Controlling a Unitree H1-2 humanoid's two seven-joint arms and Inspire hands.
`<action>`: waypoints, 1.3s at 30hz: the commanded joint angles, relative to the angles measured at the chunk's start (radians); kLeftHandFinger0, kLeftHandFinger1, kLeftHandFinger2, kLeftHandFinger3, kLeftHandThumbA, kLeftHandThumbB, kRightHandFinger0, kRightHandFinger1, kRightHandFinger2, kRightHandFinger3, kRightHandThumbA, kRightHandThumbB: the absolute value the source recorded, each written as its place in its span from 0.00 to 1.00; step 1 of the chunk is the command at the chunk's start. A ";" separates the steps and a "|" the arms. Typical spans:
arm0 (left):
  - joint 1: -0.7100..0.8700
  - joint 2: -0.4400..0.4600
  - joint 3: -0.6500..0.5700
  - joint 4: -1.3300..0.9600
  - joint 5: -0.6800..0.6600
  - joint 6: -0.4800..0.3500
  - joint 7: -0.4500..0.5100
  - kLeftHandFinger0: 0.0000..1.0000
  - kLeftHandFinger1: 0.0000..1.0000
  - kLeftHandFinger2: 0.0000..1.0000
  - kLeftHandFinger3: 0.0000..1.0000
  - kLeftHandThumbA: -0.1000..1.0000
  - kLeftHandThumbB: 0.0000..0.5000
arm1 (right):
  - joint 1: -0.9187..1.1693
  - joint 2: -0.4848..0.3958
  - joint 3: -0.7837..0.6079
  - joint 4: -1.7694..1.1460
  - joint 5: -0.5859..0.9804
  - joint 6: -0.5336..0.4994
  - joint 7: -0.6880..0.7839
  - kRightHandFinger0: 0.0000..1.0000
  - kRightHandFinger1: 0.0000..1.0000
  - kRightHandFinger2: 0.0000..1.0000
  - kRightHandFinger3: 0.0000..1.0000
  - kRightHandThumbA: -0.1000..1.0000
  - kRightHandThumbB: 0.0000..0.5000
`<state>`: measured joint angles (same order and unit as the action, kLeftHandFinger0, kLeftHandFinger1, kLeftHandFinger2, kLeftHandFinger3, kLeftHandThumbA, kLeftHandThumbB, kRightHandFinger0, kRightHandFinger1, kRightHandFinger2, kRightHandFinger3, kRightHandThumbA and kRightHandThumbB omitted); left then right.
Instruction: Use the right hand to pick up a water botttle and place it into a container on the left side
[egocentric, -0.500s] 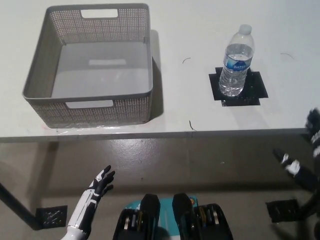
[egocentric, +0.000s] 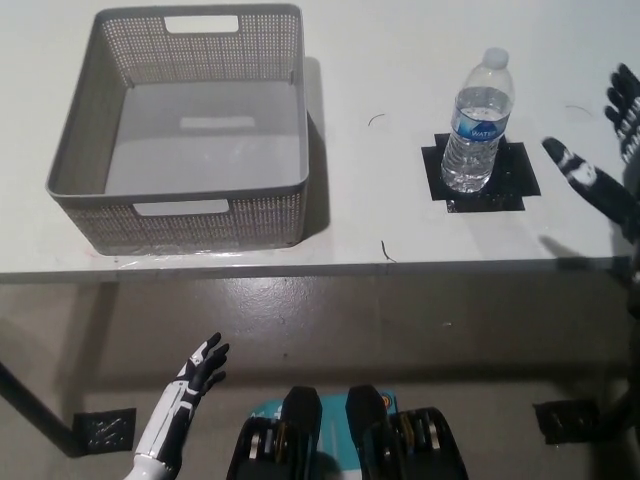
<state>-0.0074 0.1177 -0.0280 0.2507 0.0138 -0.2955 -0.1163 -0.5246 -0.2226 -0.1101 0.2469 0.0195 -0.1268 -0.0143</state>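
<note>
The right hand hangs over the table to the right of the bottle, apart from it, its dark fingers spread wide and holding nothing. Only part of it shows, cut by the picture's right edge.

The bottle stands upright just left of that hand, on a black square stuck to the white tabletop. Its long axis runs straight up, white cap at the top, blue label around the middle. It is clear plastic; I cannot tell how much water it holds.

Well to the left of the bottle sits the basket, grey, perforated walls, a handle slot in the near wall and one in the far wall. Its floor is bare, with nothing inside. It stands close to the table's near edge.

Far from the bottle, below the table edge and under the basket's side, the white left hand rests over the floor, fingers loosely apart, gripping nothing.
</note>
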 joint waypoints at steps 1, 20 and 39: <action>0.002 0.007 0.009 -0.024 -0.002 -0.029 0.008 1.00 1.00 1.00 1.00 1.00 0.70 | -0.103 -0.022 0.013 0.085 -0.017 0.026 0.010 1.00 1.00 1.00 1.00 1.00 0.90; -0.006 0.011 0.008 -0.024 -0.003 -0.036 0.004 1.00 1.00 1.00 1.00 1.00 0.71 | -0.299 0.010 0.091 0.437 -0.045 -0.013 0.021 1.00 1.00 1.00 1.00 1.00 0.95; -0.014 0.012 0.002 -0.029 -0.004 -0.027 -0.002 1.00 1.00 1.00 1.00 1.00 0.72 | -0.592 0.076 0.155 1.057 -0.072 -0.076 -0.001 1.00 1.00 1.00 1.00 0.70 1.00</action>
<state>-0.0078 0.1192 -0.0305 0.2452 0.0135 -0.2990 -0.1167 -1.0030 -0.1604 0.0469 1.2452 -0.0531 -0.1625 -0.0126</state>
